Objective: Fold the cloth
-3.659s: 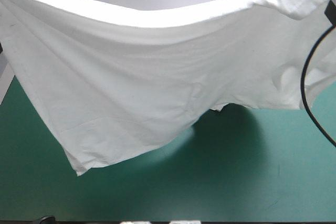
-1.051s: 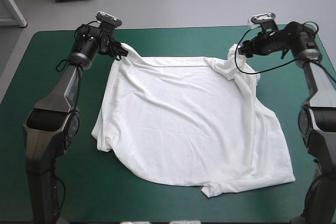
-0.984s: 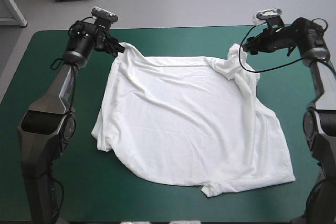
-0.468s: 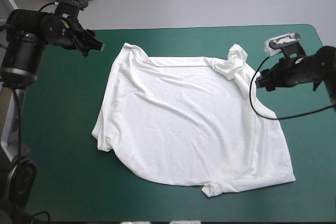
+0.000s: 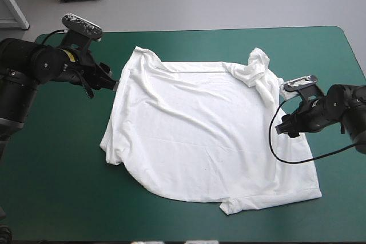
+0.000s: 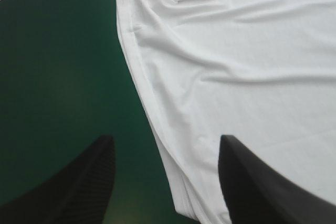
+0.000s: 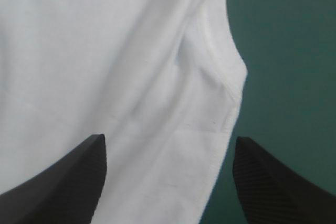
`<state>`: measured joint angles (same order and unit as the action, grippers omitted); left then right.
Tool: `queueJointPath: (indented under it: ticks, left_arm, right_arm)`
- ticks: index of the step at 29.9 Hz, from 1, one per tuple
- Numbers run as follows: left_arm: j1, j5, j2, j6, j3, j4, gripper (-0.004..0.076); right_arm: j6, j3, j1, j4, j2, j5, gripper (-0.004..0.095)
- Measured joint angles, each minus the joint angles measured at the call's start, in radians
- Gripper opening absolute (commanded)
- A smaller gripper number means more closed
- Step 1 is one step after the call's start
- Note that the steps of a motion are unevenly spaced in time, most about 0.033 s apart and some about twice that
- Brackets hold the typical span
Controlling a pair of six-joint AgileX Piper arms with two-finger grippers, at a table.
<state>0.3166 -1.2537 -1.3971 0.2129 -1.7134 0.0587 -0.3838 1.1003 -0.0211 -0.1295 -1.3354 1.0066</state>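
Progress is judged to be early: the white short-sleeved T-shirt [image 5: 206,130] of soft fabric is laid out in a single layer on the middle of the teal-green table cover [image 5: 57,187], but no fold is seen in it yet. Long diagonal wrinkles are left across the body. One sleeve [image 5: 257,67] is bunched at the far right corner, the near left edge is rolled under a little, and a small tuck is seen at the near hem.

The left gripper [image 5: 111,84] is held over the T-shirt's left side edge. In its wrist view the two broad black fin-shaped fingers [image 6: 79,187] are seen set wide apart with nothing between them but air; the cloth's hemmed edge runs through the gap, one finger being over bare cover and the other over white fabric. The right gripper [image 5: 280,130] is held over the right side edge, its jaws likewise spread wide and empty, with a seamed edge of the T-shirt lying between them. Neither gripper touches the cloth.

Spreading is thus taken as mostly finished. Every fold is left to be made, and some smoothing of the bunched sleeve may be needed first.
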Motion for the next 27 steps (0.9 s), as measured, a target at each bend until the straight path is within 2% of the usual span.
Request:
queueJointPath:
  ticks: [5,25,27]
  left_arm:
    - [0.032,0.0,0.004,0.0,0.004,0.0,0.0429]
    - [0.039,0.0,0.004,0.0,0.004,0.0,0.0429]
    - [0.039,0.0,0.004,0.0,0.004,0.0,0.0429]
  right_arm:
    - [0.039,0.0,0.0,0.082,-0.047,-0.003,0.0648]
    - [0.084,0.003,0.0,0.123,-0.335,-0.076,0.0647]
    - [0.095,0.005,0.0,0.13,-0.343,-0.072,0.0601]
